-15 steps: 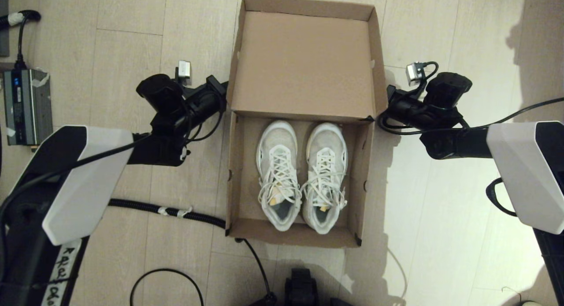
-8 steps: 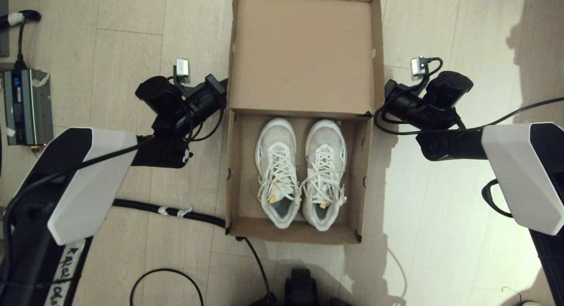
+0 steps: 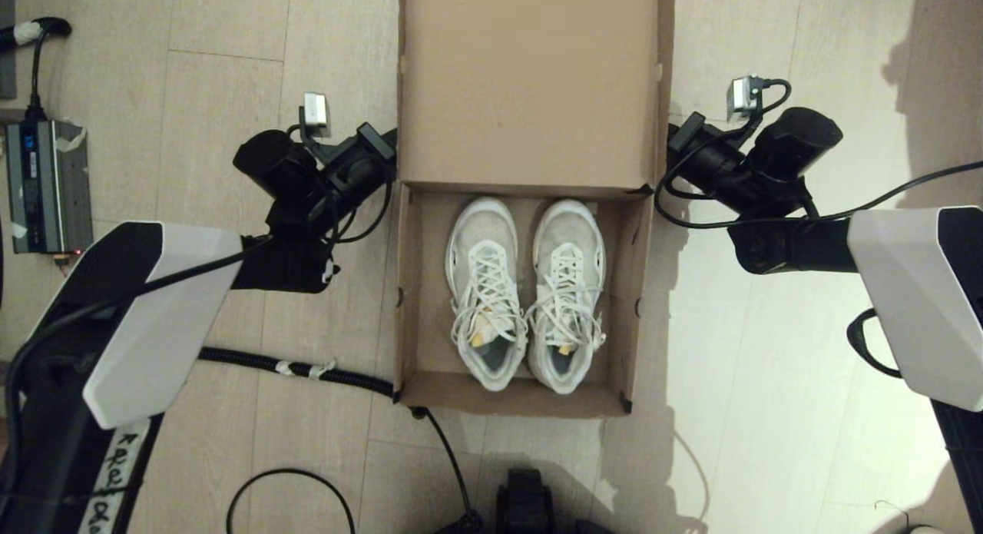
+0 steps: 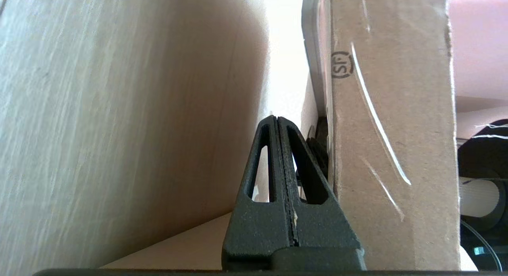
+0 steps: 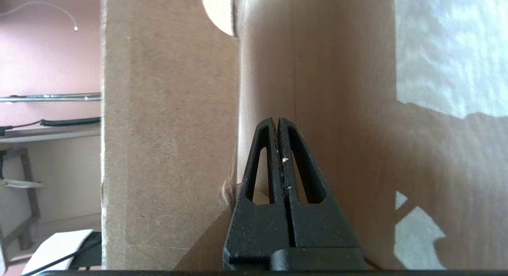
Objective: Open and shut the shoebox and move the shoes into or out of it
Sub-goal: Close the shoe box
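Both jaws are pinched shut, holding nothing: your left gripper and right gripper flank the shoebox lid, shoes inside, floor cables and power brick beside.

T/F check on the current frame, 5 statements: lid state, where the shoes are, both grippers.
1. The shoebox lid is closed. False: it is swung open, its inside facing the head camera.
2. Both shoes sit inside the box, side by side. True.
3. The left gripper is open. False: its fingers are pressed together, holding nothing.
4. The right gripper is shut, beside the lid's side flap. True.
5. One shoe lies on the floor. False: neither shoe is outside the box.
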